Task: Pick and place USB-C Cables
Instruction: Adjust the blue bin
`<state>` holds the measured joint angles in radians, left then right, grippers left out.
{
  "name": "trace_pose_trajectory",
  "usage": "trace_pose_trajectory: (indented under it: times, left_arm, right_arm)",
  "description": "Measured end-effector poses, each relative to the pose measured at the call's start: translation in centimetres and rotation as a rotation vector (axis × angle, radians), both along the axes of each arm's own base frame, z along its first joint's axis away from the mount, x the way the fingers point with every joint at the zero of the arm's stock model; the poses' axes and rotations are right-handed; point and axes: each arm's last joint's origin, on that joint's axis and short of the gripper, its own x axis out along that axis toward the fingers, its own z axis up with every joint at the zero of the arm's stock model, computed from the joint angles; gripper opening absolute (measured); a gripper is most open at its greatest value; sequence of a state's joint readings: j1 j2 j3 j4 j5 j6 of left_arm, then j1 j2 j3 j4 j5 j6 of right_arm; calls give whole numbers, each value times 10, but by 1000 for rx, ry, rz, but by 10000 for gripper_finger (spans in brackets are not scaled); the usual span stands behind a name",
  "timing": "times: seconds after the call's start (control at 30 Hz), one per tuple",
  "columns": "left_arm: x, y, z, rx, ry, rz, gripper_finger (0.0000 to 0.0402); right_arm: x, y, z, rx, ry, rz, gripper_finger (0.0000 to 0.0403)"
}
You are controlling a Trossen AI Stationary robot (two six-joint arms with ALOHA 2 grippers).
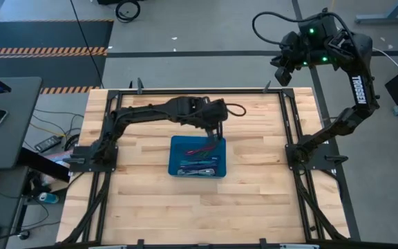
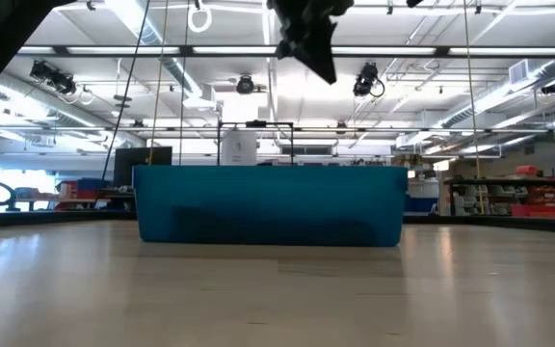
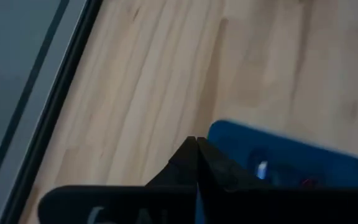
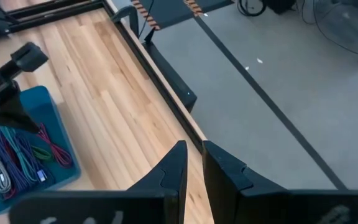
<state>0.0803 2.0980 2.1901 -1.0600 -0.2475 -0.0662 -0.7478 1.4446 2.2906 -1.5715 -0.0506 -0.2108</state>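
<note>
Mid-table on pale wooden butcher-block top (image 1: 144, 207): shallow blue rectangular plastic bin (image 1: 196, 158).

Inside bin: thin USB-C cables folded into narrow bundles (image 4: 17, 158), grey, purple, green and blue in a loose heap toward near side. One maroon cable (image 1: 202, 149) apart from the heap, toward far side. All lying below the rim, hence hidden behind the blue wall in low view. No cable on bare wood.

Left gripper (image 3: 196, 146): over bin's far edge, high above the rim in low view. Fingers pressed fully together. Nothing seen between the tips in its own wrist view. Maroon cable close below it in right wrist view; contact or a pinched strand impossible to confirm from here. Judged: closed and lifted either with a thin strand or after a missed pinch.

Right gripper (image 4: 194, 149): parked well off to the table's far right corner, out past the edge rail and over grey floor. Fingers a narrow gap apart, nothing between. Judged: kept clear to leave the bin to the other arm.

Risk, as judged: cables thin, slack and tangled together, so easy to drag a neighbour along or slip out of a tip pinch.

No destination for the cables evident on the table.
</note>
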Motion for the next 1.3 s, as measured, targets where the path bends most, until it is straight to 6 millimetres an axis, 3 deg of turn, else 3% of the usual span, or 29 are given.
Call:
trace_pose_trajectory:
  times: [0.27, 0.47, 0.77, 1.03, 1.2, 1.3]
  left_arm:
    - [13, -8, 15, 24, -171, -46, 2]
    - [-8, -5, 51, 168, -111, -14, 2]
    - [-84, 0, 96, 298, -6, 129, 2]
    - [-165, -8, 141, 388, -16, 318, 2]
    - [-215, -25, 167, 393, -153, 369, 2]
    - [-237, -36, 173, 387, -223, 382, 2]
  right_arm:
    - [0, 0, 0, -27, 23, 27, 55]
    - [0, -1, 0, -33, 30, 20, 55]
    - [1, -1, 1, -40, 16, 13, 55]
    - [2, 2, 0, 32, -24, -5, 52]
    - [4, 3, 0, 27, -21, 10, 35]
    - [4, 3, 0, 29, -22, 14, 19]
